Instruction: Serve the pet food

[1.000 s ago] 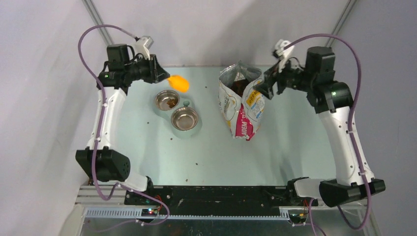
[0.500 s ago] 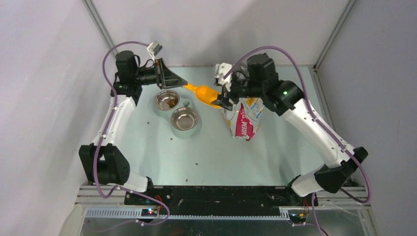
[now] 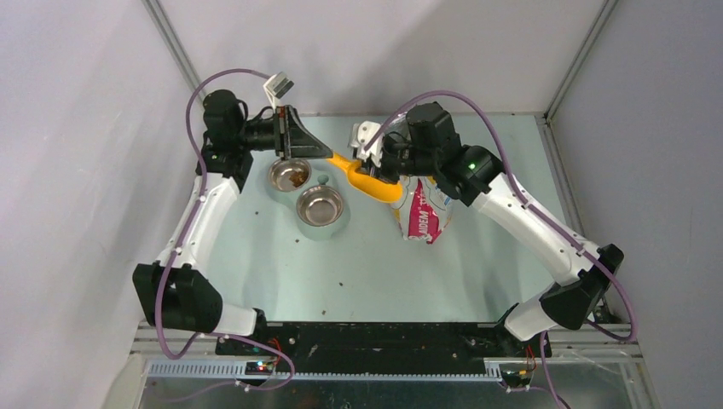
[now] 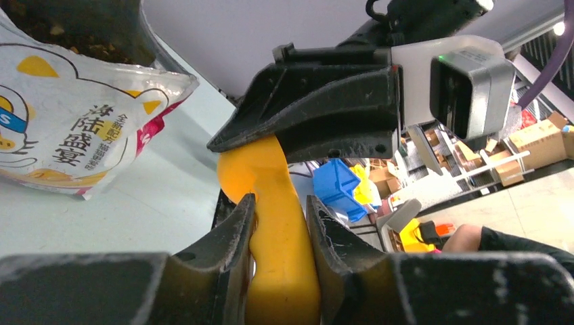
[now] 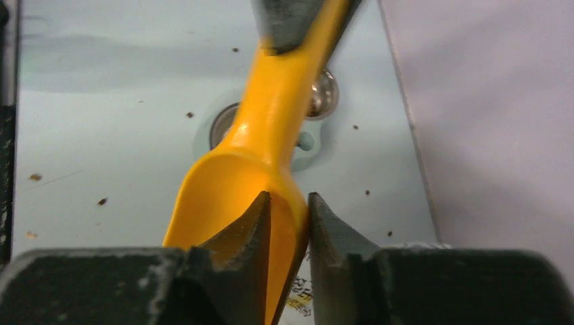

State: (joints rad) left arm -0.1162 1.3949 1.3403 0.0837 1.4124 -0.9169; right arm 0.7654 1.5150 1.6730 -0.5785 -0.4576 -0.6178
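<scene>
The place is a robotics lab cell, not a home. A pale green table (image 3: 256,256) is boxed in by plain grey panels (image 3: 77,170) on metal corner posts (image 3: 170,43). Two white robot arms (image 3: 198,213) trailing purple cables (image 3: 234,72) are bolted to a black rail (image 3: 384,339) at its near edge. Past the table, the left wrist view shows a blue storage bin (image 4: 338,189) and cardboard boxes (image 4: 535,139).

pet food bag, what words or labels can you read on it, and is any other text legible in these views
"ADEM": red lower panel of the bag, top view; possibly part of a longer word.
"海陆盛宴": the bag's white side, left wrist view.
Smaller characters beside that: too blurred to read.
No other legible text.
</scene>
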